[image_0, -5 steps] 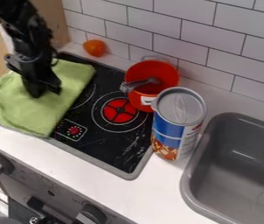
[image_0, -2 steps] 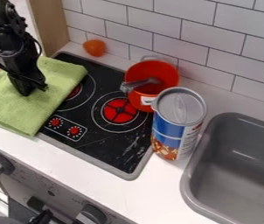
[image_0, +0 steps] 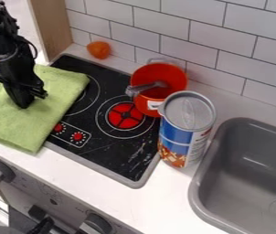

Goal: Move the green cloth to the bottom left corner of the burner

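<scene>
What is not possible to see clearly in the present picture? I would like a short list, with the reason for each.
All in the camera view:
- Bottom left corner of the burner: hidden under the green cloth.
- Left end of the cloth: cut off by the left edge.
- Whether the hand grips the cloth: too dark and small.
- Lower right side of the red pot: behind the can.
- Sink's right part: cut off by the right edge.

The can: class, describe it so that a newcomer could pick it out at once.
Start at the big grey sink on the right. Between it and the black stove stands a tall can with a silvery top. Its blue, patterned side sets it apart from the open red pot behind it.
</scene>
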Available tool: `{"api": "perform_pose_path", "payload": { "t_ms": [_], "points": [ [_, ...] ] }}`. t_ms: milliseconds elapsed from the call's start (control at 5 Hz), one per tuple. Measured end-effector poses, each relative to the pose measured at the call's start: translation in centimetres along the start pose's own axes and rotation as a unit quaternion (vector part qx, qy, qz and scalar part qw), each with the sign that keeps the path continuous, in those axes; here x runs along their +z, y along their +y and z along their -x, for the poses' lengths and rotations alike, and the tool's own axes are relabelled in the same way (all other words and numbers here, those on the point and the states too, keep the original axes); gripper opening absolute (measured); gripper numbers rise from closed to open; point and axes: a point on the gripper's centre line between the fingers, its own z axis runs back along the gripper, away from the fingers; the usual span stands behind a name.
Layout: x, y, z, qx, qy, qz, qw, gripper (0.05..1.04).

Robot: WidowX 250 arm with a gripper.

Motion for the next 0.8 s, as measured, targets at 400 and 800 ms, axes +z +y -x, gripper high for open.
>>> {"api": "perform_pose_path", "payload": {
  "t_ms": [400, 800],
  "points": [
    [1.1, 0.6, -1.5, 0.054, -0.014, 0.006, 0.9984, 0.071],
    [2.1, 0.7, -2.5, 0.074, -0.017, 0.002, 0.9971, 0.440]
  ]
}}
